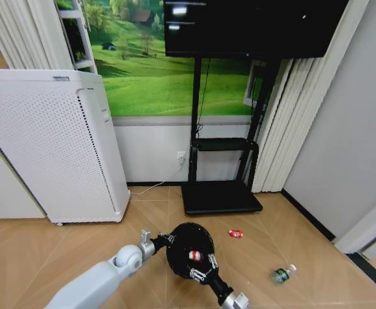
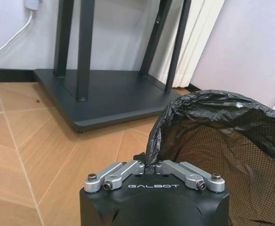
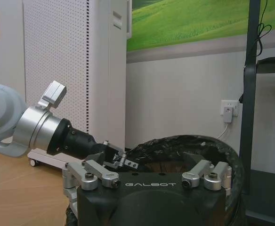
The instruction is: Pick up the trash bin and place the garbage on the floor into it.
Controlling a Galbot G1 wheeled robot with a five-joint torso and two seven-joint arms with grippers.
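step: filling bin | my left gripper (image 1: 164, 241) clamped on trash bin (image 1: 189, 248) rim, lower centre of frame | right gripper (image 1: 201, 266) fingers spread over its mouth, red wrapper (image 1: 194, 255) inside | next, I judge: reach red can (image 1: 235, 234) or bottle (image 1: 282, 274) on floor (image 1: 59, 248), lower right

A white perforated appliance (image 1: 53, 145) stands at left; a black TV stand (image 1: 221, 193) sits center, below a green landscape mural (image 1: 169, 71).
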